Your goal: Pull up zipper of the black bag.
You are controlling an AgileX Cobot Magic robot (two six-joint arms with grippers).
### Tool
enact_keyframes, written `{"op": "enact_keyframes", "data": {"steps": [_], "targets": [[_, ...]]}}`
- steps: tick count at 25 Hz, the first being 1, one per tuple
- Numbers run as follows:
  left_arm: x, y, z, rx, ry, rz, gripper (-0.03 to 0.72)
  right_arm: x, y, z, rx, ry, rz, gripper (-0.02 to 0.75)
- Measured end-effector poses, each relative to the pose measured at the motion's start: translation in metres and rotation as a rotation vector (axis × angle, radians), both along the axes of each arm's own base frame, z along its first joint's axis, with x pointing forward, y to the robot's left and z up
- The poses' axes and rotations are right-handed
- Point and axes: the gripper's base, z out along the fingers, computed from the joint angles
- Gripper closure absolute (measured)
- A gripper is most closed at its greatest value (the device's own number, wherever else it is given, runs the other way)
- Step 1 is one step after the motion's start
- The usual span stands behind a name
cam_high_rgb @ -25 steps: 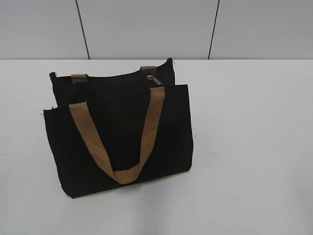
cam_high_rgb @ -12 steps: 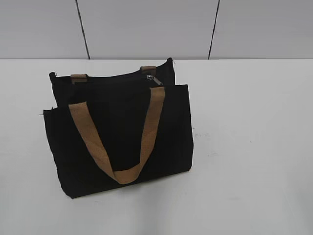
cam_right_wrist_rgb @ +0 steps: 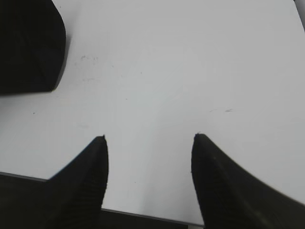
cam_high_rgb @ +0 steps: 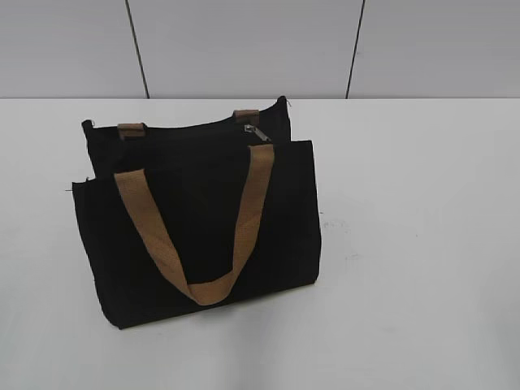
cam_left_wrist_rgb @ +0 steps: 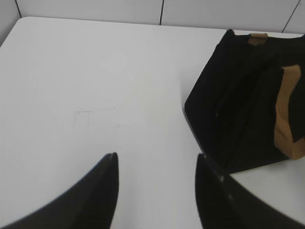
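A: Left wrist view: the left gripper (cam_left_wrist_rgb: 155, 160) has its jaws apart over bare white worktop (cam_left_wrist_rgb: 95, 86), the black bag (cam_left_wrist_rgb: 233, 105) to its right.

B: And the zipper (cam_high_rgb: 257, 132)?

A: On the bag's top edge, far right. The right gripper (cam_right_wrist_rgb: 148, 138) also gapes, holding nothing.

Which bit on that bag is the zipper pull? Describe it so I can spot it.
Find the rectangular black fabric bag on the white table. Along its rear top edge, near the right corner, sits the small silver metal pull tab, the only shiny part, beside a tan webbing handle.
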Motion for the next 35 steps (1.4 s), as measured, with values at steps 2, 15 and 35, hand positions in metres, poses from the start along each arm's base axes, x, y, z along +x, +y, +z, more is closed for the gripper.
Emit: {"op": "enact_keyframes", "data": {"steps": [2,15,35], "targets": [[0.0000,0.0000,0.0000,0.000,0.000,0.000,0.295,0.0000,0.0000,0.0000,0.000,0.000,0.000,0.302],[0.0000,0.0000,0.0000,0.000,0.000,-0.001,0.295,0.0000,0.0000,0.0000,0.000,0.000,0.000,0.302],[0.0000,0.0000,0.0000,0.000,0.000,-0.001,0.342,0.0000,-0.0001,0.0014,0.007,-0.010,-0.005,0.302]]}}
